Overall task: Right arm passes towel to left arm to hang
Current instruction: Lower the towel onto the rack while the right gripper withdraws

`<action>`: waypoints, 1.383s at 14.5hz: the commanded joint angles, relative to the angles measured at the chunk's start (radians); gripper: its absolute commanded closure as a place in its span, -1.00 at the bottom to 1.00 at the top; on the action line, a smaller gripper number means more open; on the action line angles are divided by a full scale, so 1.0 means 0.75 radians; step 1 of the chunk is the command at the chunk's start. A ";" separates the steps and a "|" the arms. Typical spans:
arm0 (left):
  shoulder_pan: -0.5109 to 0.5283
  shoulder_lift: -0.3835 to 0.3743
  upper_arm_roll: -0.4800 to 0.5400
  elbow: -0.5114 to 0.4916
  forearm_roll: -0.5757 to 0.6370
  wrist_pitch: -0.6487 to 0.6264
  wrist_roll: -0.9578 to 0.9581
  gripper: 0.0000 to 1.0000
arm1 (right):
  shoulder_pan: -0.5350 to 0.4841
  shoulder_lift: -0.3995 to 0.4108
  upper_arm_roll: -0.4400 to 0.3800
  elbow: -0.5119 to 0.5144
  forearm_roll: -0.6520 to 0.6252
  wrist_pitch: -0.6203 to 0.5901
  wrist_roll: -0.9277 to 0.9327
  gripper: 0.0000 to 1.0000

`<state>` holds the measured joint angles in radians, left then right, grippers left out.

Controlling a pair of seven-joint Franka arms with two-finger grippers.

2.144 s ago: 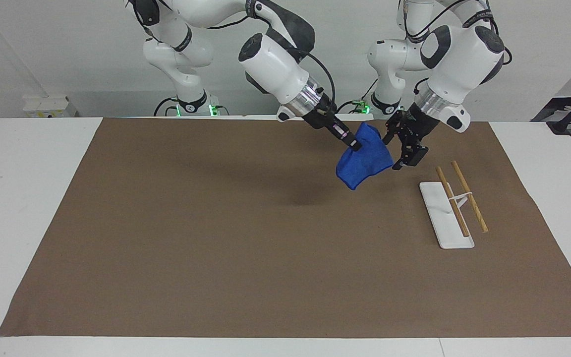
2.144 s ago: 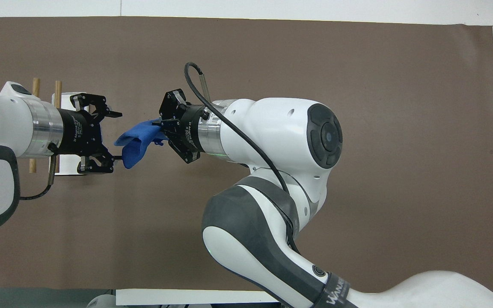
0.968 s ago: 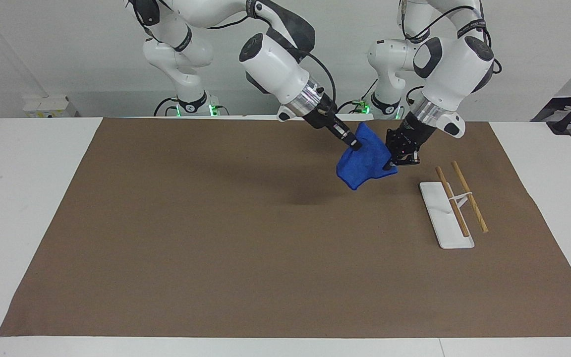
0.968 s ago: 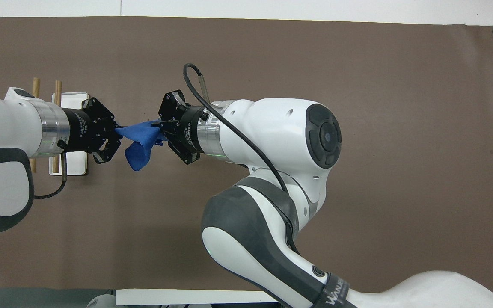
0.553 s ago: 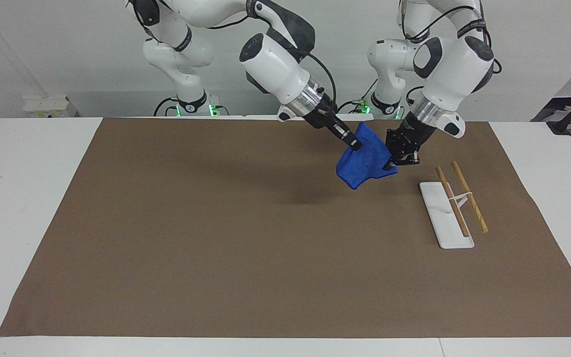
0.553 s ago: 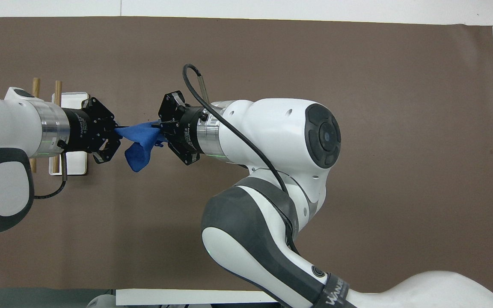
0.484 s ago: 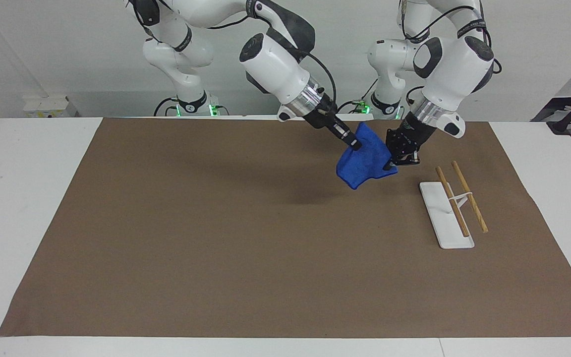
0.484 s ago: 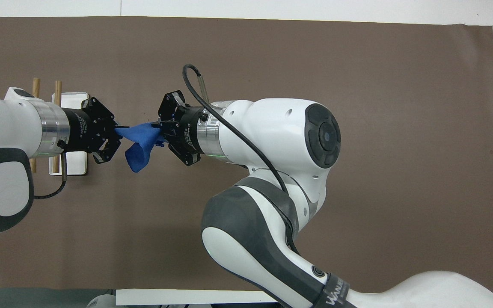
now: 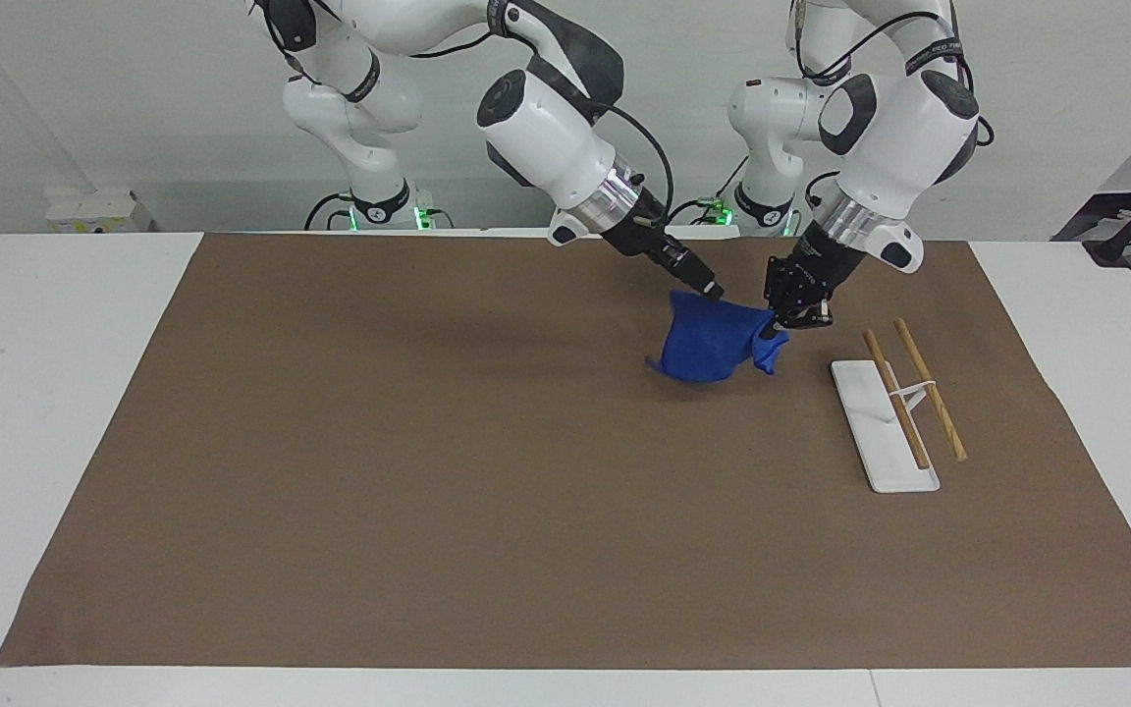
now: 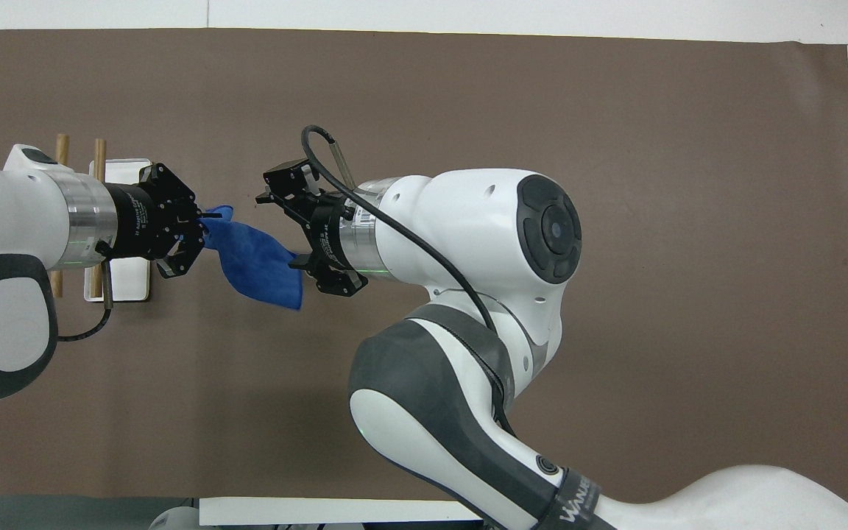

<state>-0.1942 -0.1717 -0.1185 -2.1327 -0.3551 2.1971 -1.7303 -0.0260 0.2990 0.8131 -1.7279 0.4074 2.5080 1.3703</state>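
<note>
Here we see the left gripper [image 9: 778, 329] [image 10: 199, 230] clamped on one corner of the blue towel [image 9: 708, 346] [image 10: 256, 260], which hangs in the air over the brown mat [image 9: 428, 471], beside the rack with two wooden rails [image 9: 904, 398] toward the left arm's end of the table. The right gripper [image 9: 708, 288] [image 10: 288, 228] sits just above the towel's other end with its fingers spread apart, gripping nothing. The rack's white base [image 9: 875, 427] rests on the mat.
</note>
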 commanded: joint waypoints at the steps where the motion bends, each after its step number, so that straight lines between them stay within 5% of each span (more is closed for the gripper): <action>1: 0.095 -0.006 0.011 -0.026 -0.021 0.020 0.224 1.00 | -0.033 -0.128 -0.073 -0.160 -0.113 -0.049 -0.255 -0.99; 5: 0.269 0.000 0.009 -0.026 -0.021 0.026 0.462 1.00 | -0.023 -0.231 -0.333 -0.220 -0.448 -0.397 -0.809 -0.99; 8: 0.349 0.002 0.009 -0.028 -0.021 0.030 0.593 1.00 | -0.016 -0.298 -0.539 -0.212 -0.502 -0.578 -1.268 -0.99; 14: 0.396 0.039 0.019 0.011 -0.021 0.112 1.038 1.00 | 0.082 -0.376 -1.067 -0.042 -0.504 -0.995 -1.677 -0.99; 20: 0.461 0.094 0.023 0.111 -0.019 0.102 1.542 1.00 | 0.080 -0.427 -1.266 0.062 -0.504 -1.151 -1.876 -0.99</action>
<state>0.1375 -0.1435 -0.1014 -2.1144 -0.3552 2.2693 -0.6678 0.0204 -0.0182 -0.1104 -1.7198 0.0452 1.6897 -0.0069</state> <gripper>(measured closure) 0.982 0.000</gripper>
